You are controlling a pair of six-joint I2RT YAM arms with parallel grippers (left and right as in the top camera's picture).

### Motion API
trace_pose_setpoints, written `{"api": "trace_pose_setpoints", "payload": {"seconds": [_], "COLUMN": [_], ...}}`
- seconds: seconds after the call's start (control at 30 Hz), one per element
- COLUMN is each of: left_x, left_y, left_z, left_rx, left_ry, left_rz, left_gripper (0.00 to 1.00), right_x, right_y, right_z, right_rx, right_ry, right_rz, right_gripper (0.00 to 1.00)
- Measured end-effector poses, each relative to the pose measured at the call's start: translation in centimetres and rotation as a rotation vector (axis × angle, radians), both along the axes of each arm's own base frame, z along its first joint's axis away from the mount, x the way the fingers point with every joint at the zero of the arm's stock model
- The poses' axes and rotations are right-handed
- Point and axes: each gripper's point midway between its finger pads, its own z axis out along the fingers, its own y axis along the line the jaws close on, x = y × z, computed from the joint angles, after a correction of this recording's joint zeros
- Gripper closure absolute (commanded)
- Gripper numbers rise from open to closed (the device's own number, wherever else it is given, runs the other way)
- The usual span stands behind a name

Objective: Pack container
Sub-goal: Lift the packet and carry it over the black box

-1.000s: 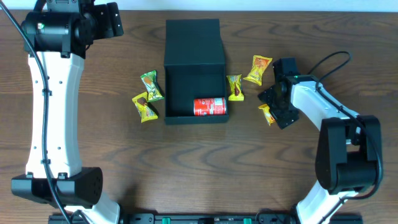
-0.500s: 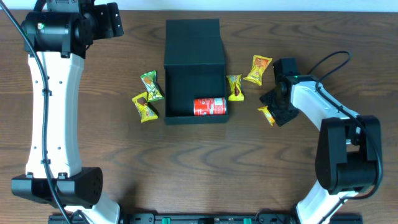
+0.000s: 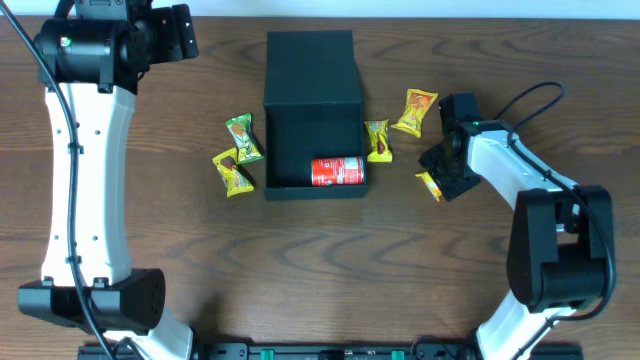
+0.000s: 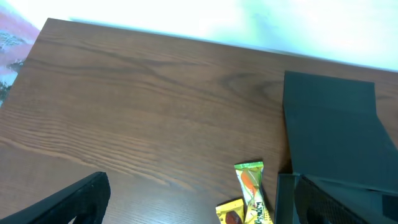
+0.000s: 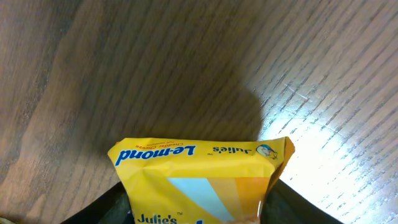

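**Right gripper down on a yellow packet, container open at mid-table**

The right gripper (image 3: 447, 168) sits low over a yellow snack packet (image 5: 199, 168) on the right side of the table (image 3: 320, 270), right of the container. In the right wrist view its dark fingers (image 5: 298, 206) flank the packet's two sides at the bottom edge. Whether they press on the wrapper or only bracket it cannot be told.

The left gripper (image 3: 176, 30) is raised at the far left corner, well apart from everything on the table. Its jaws are wide apart.

The container (image 3: 312, 150) stands at the middle of the table toward the far edge. It is open, with its flap lid (image 3: 310, 65) folded back on the far side. A red can (image 3: 337, 172) lies on its side inside, against the near wall.

Two green-and-yellow packets (image 3: 243, 138) (image 3: 232, 172) lie just left of the container, one nearer than the other. On the right, a small yellow packet (image 3: 377, 140) lies just beside the container's right wall. An orange-yellow packet (image 3: 417, 110) lies a little farther right and toward the far edge.
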Motion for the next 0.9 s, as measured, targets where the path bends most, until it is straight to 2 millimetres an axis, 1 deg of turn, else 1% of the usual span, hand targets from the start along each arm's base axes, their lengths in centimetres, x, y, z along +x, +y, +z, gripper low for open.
{"api": "trace_pose_setpoints", "payload": {"seconds": [0.07,0.13,0.3,0.37,0.43,0.5,0.57,0.67,0.77,0.8,0.83,0.9], "left_x": [0.0,0.0,0.0,0.0,0.0,0.0,0.0,-0.1,-0.3,-0.5,-0.9,-1.3], "left_y": [0.0,0.0,0.0,0.0,0.0,0.1,0.4,1.4,3.4,4.3,5.5,7.0], "left_z": [0.0,0.0,0.0,0.0,0.0,0.0,0.0,0.0,-0.1,-0.2,-0.4,-0.6], "left_rx": [0.000,0.000,0.000,0.000,0.001,0.005,0.010,0.011,0.003,-0.003,-0.011,-0.018], "left_ry": [0.000,0.000,0.000,0.000,0.000,0.000,-0.001,0.000,0.006,0.011,0.020,0.031], "left_rz": [0.000,-0.001,0.000,0.000,0.001,0.004,0.014,0.036,0.078,0.095,0.121,0.152], "left_gripper": [0.05,0.05,0.04,0.05,0.05,0.05,0.05,0.04,0.05,0.05,0.05,0.05], "right_x": [0.0,0.0,0.2,0.5,1.2,2.6,4.4,7.3,9.9,10.6,11.3,11.6], "right_y": [0.0,0.0,0.1,0.4,0.6,0.9,1.3,2.3,3.9,5.0,6.6,10.0], "right_z": [0.0,0.0,0.1,0.6,1.6,3.2,5.5,9.9,14.7,16.7,18.6,21.1], "right_rx": [0.000,0.000,0.003,0.012,0.018,0.023,0.033,0.052,0.059,0.058,0.056,0.064], "right_ry": [0.000,0.000,-0.002,-0.004,-0.011,-0.037,-0.082,-0.176,-0.290,-0.337,-0.387,-0.453], "right_rz": [0.000,0.002,0.031,0.053,0.081,0.113,0.154,0.231,0.325,0.373,0.432,0.534], "right_gripper": [0.46,0.50,0.56,0.57,0.58,0.59,0.60,0.60,0.62,0.64,0.67,0.75]}}
